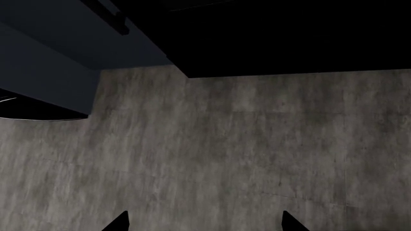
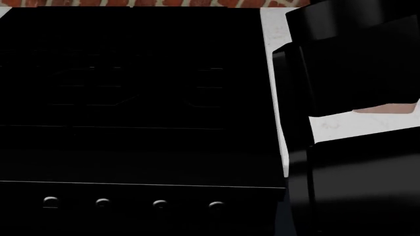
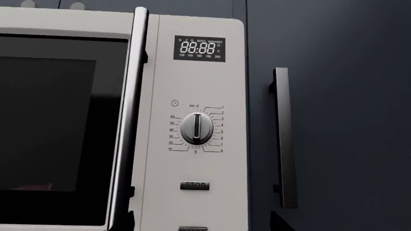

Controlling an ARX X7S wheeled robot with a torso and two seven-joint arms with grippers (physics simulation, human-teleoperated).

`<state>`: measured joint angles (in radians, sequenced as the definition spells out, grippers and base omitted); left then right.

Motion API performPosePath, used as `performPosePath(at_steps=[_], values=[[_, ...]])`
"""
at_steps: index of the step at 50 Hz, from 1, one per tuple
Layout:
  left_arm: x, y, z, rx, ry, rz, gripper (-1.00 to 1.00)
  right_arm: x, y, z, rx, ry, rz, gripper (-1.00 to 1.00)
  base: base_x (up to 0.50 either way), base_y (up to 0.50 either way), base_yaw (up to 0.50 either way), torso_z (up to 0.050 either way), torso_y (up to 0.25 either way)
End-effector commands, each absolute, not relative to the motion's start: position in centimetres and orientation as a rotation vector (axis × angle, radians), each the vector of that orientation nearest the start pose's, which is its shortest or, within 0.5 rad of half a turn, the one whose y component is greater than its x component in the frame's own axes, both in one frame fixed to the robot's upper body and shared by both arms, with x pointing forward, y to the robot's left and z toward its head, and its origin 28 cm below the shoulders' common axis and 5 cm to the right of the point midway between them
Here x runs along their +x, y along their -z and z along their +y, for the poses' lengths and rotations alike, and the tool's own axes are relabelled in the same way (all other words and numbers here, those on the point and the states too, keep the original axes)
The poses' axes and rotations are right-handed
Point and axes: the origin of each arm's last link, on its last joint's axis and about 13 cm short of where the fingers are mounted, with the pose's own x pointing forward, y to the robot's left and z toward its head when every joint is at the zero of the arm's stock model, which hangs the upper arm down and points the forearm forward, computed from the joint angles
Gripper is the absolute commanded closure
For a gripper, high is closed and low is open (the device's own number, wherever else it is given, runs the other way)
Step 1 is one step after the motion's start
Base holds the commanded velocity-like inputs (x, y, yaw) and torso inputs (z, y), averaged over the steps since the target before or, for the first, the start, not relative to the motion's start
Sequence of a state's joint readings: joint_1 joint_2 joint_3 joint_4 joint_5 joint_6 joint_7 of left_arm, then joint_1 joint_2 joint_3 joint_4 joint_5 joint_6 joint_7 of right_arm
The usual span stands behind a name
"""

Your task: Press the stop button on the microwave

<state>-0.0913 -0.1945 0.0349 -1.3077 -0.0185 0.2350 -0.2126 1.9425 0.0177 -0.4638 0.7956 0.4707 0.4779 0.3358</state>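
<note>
Left pincer [image 1: 204, 226]: showing only as two dark fingertips, standing apart with nothing between them, so it is released, hanging over a grey mottled floor [image 1: 224, 154].
Right pincer: showing as two dark fingertips at the bottom of its own wrist view, standing apart, so it is released.
Microwave [image 3: 192, 96]: facing the right wrist camera squarely, its dark door window [image 3: 51, 125] sitting beside a pale control panel.
Stop button [image 3: 194, 185]: sitting low on the panel, directly below the round dial [image 3: 196, 128], and nothing is touching it.
Display [image 3: 199, 48]: glowing 88:88 at the panel's upper end.
Cabinet handle [image 3: 282, 137]: running upright on the dark door just beside the microwave.
Stove [image 2: 131, 98]: filling most of the head view, nearly black, with four knobs [image 2: 103, 202] lining its front edge.
Right arm [image 2: 354, 98]: looming dark and close beside the stove.
</note>
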Motion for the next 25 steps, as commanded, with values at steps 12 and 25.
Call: performPosePath(at_steps=[12, 25], values=[[7.4, 14.9, 29.0, 0.279, -0.289, 0.961, -1.0, 35.0, -50.7, -4.3, -0.022, 0.024, -0.665, -1.0, 0.2, -0.02, 0.0, 0.05, 0.082], [7.4, 14.9, 29.0, 0.279, -0.289, 0.961, -1.0, 33.9, -51.4, -4.0, -0.012, 0.009, -0.704, -1.0, 0.06, 0.0, 0.0, 0.05, 0.082]])
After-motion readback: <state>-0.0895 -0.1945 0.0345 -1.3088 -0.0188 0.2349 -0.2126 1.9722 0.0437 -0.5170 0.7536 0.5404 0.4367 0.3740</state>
